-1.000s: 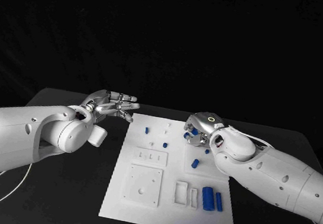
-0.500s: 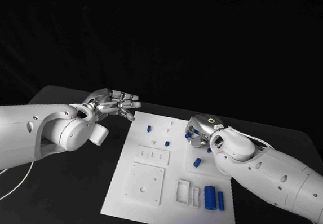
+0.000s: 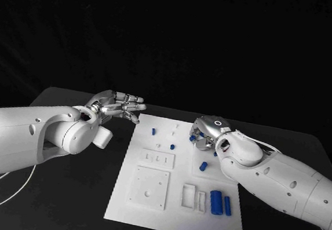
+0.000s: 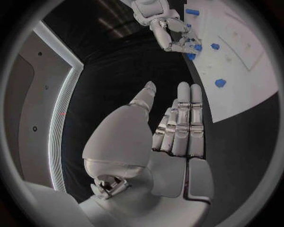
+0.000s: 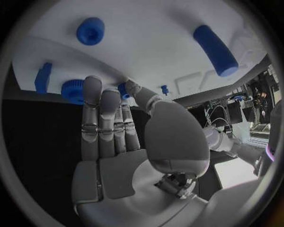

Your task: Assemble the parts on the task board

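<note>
The white task board [image 3: 180, 181] is lying in the middle of the black table [image 3: 53, 192], running away from me, and the blue parts are scattered over it: two long cylinders [image 3: 219, 203] lying side by side near the board's near right corner, a short one [image 3: 202, 166] right of the middle further up, and a few small pegs [image 3: 153, 131] standing in the far half. My right hand [image 3: 206, 134] is hanging over the board's far right corner, palm down, fingertips [image 5: 92, 85] reaching toward a ribbed blue knob [image 5: 73, 91] and a tiny blue piece [image 5: 123, 90] at the board's edge; thumb and finger are nearly meeting at that piece, but whether I am actually pinching it I cannot tell. I am judging this to be the picking step, with most of the assembly not yet done. My left hand [image 3: 117, 106] is holding nothing, fingers straight and loosely together, hovering beside the board's far left corner, off the white surface, probably so that it is leaving room for the right hand while being near enough to help steady a part.
</note>
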You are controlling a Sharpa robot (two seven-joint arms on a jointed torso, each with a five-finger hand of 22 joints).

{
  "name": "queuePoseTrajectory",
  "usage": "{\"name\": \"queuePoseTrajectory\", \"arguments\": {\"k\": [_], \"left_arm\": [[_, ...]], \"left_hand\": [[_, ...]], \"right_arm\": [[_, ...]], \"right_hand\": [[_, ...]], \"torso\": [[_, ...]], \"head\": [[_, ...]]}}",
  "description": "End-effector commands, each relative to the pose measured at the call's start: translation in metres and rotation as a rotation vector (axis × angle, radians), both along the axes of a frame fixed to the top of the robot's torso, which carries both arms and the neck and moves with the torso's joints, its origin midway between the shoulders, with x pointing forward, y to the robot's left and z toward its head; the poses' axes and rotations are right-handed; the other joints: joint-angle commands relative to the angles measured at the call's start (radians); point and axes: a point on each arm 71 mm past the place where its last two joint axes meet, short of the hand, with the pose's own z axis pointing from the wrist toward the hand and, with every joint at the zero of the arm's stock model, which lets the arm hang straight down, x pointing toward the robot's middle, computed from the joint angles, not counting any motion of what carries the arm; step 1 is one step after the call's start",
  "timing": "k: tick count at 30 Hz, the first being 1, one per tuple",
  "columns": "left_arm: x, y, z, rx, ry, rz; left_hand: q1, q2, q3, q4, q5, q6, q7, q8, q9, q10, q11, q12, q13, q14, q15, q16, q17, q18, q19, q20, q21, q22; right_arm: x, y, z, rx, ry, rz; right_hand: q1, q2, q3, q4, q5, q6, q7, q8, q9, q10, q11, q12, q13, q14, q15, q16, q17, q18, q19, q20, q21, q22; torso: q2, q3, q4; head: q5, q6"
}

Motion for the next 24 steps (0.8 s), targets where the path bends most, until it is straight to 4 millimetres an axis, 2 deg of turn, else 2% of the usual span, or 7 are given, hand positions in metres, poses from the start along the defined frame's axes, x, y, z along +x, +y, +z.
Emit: {"name": "queuePoseTrajectory", "arguments": {"k": [1, 5, 9, 13, 18, 24], "left_arm": [[0.0, -0.003, 0.002, -0.007, -0.004, -0.019], [0.001, -0.003, 0.002, -0.007, -0.004, -0.018], [0.001, -0.003, 0.002, -0.006, -0.004, -0.018], [0.001, -0.004, 0.002, -0.006, -0.004, -0.017], [0.002, -0.005, 0.002, -0.006, -0.005, -0.019], [0.001, -0.008, 0.002, -0.008, -0.005, -0.026]], "left_hand": [[-0.003, 0.007, -0.004, 0.001, -0.002, -0.003, 0.0, -0.001, -0.001, -0.009, -0.001, 0.004, 0.001, 0.007, 0.002, 0.0, 0.001, 0.015, 0.0, 0.001, 0.002, -0.002], [-0.001, 0.008, -0.004, 0.0, -0.002, -0.002, 0.0, -0.001, -0.001, -0.008, -0.001, 0.004, 0.001, 0.008, 0.002, 0.0, 0.001, 0.015, 0.0, 0.001, 0.003, -0.002], [0.0, 0.008, -0.005, -0.003, -0.002, -0.002, 0.0, -0.001, -0.001, -0.009, -0.001, 0.004, 0.001, 0.007, 0.002, 0.0, 0.001, 0.015, 0.0, 0.0, 0.003, -0.002], [0.001, 0.009, -0.005, -0.005, -0.001, -0.003, 0.0, -0.001, -0.001, -0.009, -0.001, 0.004, 0.001, 0.007, 0.002, 0.0, 0.0, 0.015, -0.001, 0.0, 0.003, -0.002], [0.001, 0.009, -0.005, -0.005, -0.001, -0.003, 0.0, -0.001, -0.001, -0.009, -0.001, 0.004, 0.001, 0.007, 0.002, 0.0, 0.0, 0.015, -0.001, 0.0, 0.003, -0.002], [0.0, 0.008, -0.006, -0.007, -0.001, -0.002, 0.0, -0.001, -0.001, -0.009, -0.001, 0.004, 0.001, 0.007, 0.002, -0.001, 0.0, 0.015, -0.002, 0.0, 0.004, -0.001]], "right_arm": [[-0.001, -0.001, 0.006, 0.053, -0.053, -0.035], [-0.003, -0.001, 0.009, 0.073, -0.069, -0.049], [-0.003, 0.001, 0.012, 0.091, -0.081, -0.07], [-0.001, 0.004, 0.015, 0.098, -0.1, -0.088], [0.003, 0.01, 0.017, 0.103, -0.119, -0.101], [0.007, 0.02, 0.017, 0.106, -0.128, -0.098]], "right_hand": [[-0.002, 0.019, 0.011, -0.003, 0.002, 0.01, -0.002, 0.001, 0.019, 0.016, -0.008, 0.003, 0.012, 0.002, -0.008, -0.007, 0.002, 0.007, 0.0, -0.009, -0.006, 0.009], [-0.006, 0.017, 0.014, -0.006, 0.008, 0.015, -0.003, 0.001, 0.023, 0.021, -0.009, 0.003, 0.013, 0.003, -0.01, -0.011, 0.002, 0.006, -0.001, -0.011, -0.009, 0.022], [-0.007, 0.016, 0.016, -0.009, 0.013, 0.018, -0.004, 0.001, 0.024, 0.023, -0.01, 0.003, 0.013, 0.004, -0.012, -0.012, 0.004, 0.006, 0.001, -0.012, -0.013, 0.033], [-0.007, 0.015, 0.018, -0.01, 0.011, 0.019, -0.005, 0.001, 0.025, 0.024, -0.01, 0.003, 0.012, 0.004, -0.012, -0.013, 0.005, 0.006, 0.001, -0.013, -0.018, 0.04], [-0.006, 0.013, 0.02, -0.01, 0.008, 0.02, -0.005, 0.001, 0.024, 0.025, -0.01, 0.003, 0.011, 0.004, -0.013, -0.014, 0.005, 0.006, 0.002, -0.013, -0.021, 0.047], [-0.005, 0.012, 0.02, -0.01, 0.011, 0.02, -0.004, 0.001, 0.023, 0.025, -0.01, 0.003, 0.009, 0.004, -0.013, -0.015, 0.006, 0.007, 0.002, -0.014, -0.026, 0.053]], "torso": [[0.0, -0.0009, -0.0008], [-0.001, -0.002, -0.0019], [0.0, -0.0033, 0.0005], [0.002, -0.0024, 0.0022], [0.002, -0.0038, 0.0026], [0.004, -0.0031, 0.003]], "head": [[0.0, 0.004], [0.0, 0.009], [-0.003, 0.011], [-0.004, 0.01], [-0.003, 0.014], [-0.003, 0.017]]}}
